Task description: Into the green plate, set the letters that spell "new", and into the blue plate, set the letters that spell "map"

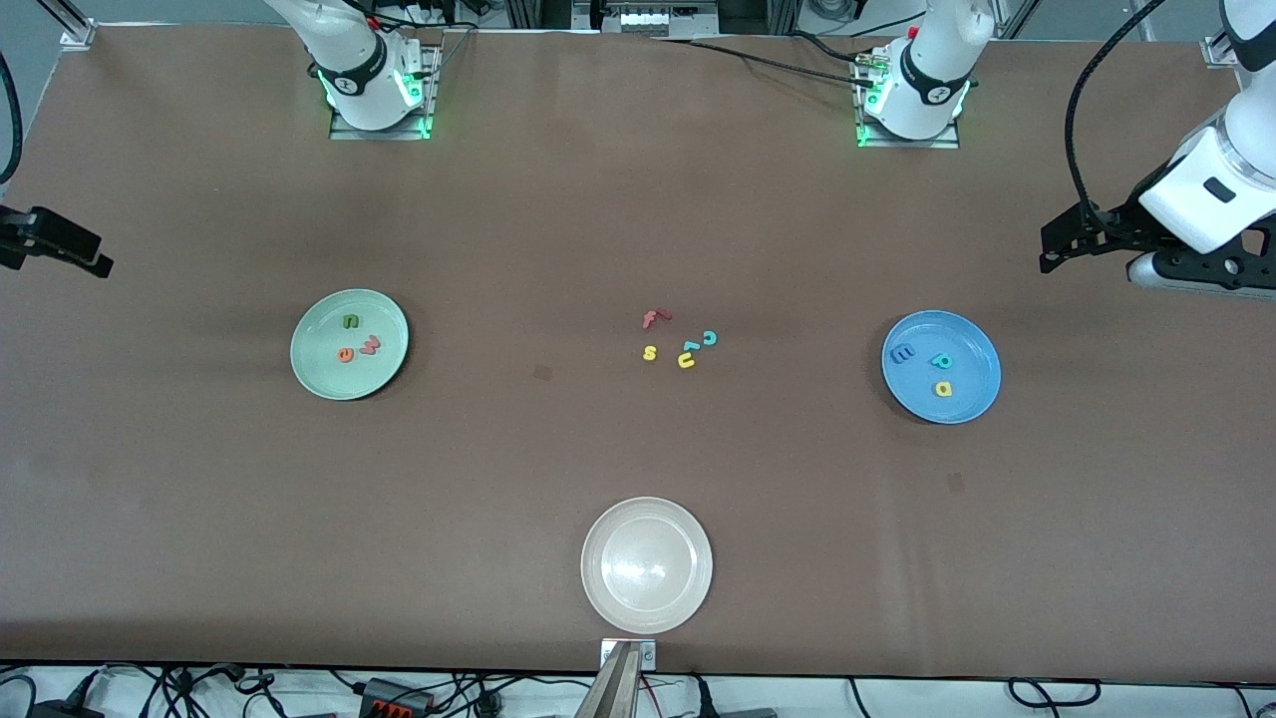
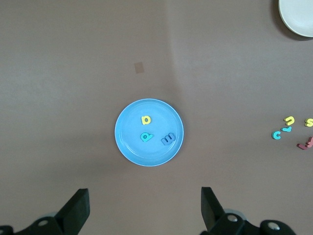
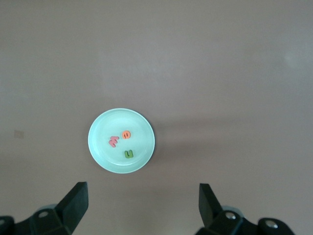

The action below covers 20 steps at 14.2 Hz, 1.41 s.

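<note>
beige plate (image 1: 646, 564) nearest | left pincer (image 2: 145, 208) wide apart | right pincer (image 3: 143, 205) wide apart, front view cuts it

I work over a wide brown table (image 1: 558, 219), evenly lit. Tangled cables (image 1: 419, 690) lie along its edge nearest the front camera.

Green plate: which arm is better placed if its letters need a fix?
Right. The right end effector, open, waits at the green plate's end of the table, its wrist view centred on it; the left end effector waits at the blue plate's end.
</note>
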Each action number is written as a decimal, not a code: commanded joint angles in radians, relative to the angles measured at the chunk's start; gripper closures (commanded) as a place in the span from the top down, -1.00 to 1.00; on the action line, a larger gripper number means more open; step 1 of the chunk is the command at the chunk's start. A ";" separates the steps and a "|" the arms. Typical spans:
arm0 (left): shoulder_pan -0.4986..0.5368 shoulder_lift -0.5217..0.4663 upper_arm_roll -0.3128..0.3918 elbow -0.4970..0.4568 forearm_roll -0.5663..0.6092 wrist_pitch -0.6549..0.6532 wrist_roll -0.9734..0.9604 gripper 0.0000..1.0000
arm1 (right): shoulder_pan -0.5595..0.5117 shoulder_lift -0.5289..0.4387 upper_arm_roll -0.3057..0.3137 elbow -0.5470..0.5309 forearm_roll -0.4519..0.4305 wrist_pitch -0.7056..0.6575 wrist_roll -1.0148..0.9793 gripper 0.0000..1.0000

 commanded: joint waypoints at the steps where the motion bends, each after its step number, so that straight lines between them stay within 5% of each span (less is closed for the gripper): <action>1: 0.003 -0.010 -0.002 -0.006 -0.006 -0.006 0.019 1.00 | -0.019 -0.075 0.021 -0.091 -0.012 0.012 0.009 1.00; 20: 0.003 -0.009 -0.001 -0.004 -0.006 -0.013 0.016 1.00 | -0.025 -0.115 0.013 -0.180 -0.016 0.046 -0.006 1.00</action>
